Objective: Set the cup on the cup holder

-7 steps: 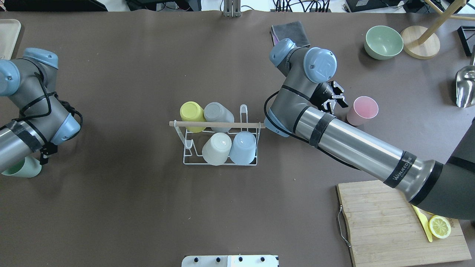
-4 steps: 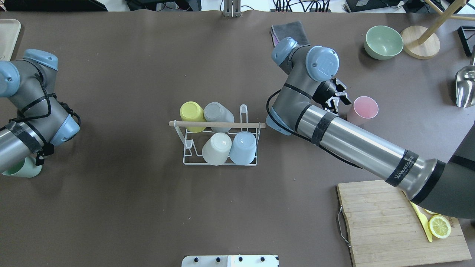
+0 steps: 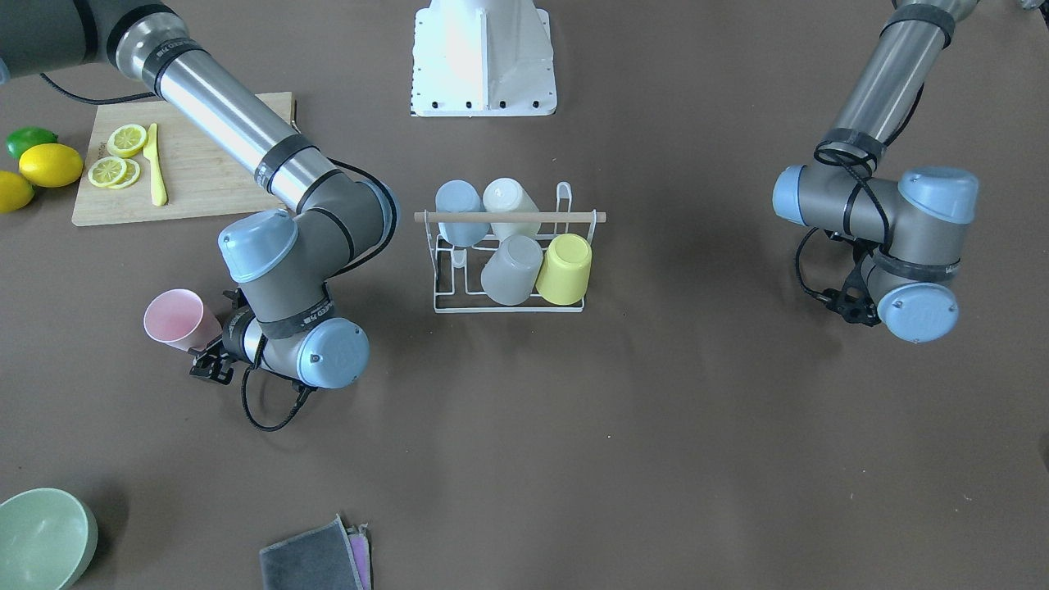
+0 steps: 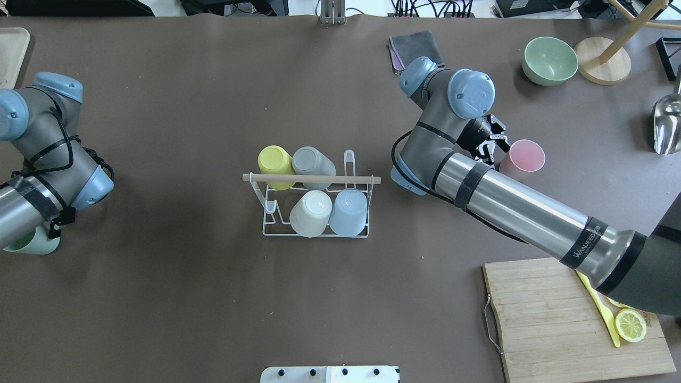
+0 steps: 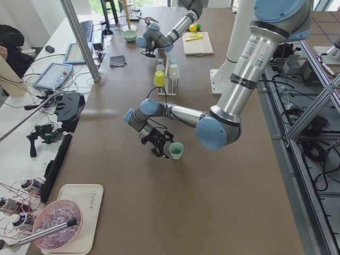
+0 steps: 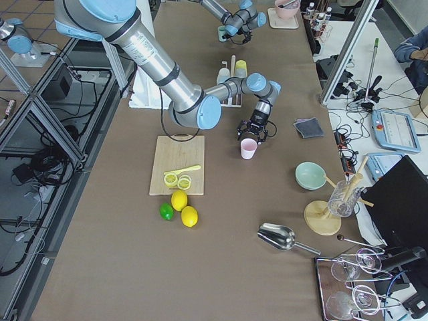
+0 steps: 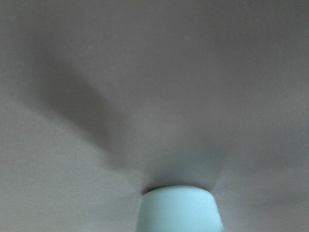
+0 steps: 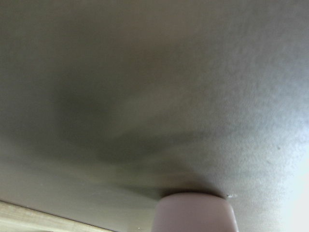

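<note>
Closing in over the past second, the right gripper (image 4: 488, 142) hangs with jaws apart, grasping nothing, just beside the upright pink cup (image 4: 525, 157), apparently lining up a side grasp. Well apart, the cup holder (image 4: 311, 178) carries four upturned cups, with prongs free. Farthest off, the left gripper (image 5: 158, 142) waits by a green cup (image 5: 176, 150); its grip cannot be told.

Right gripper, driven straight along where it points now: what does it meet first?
Most likely the upright pink plastic cup, just ahead of the right gripper and its open fingertips; the wrist view shows it ahead too. Relative height is unclear.
</note>
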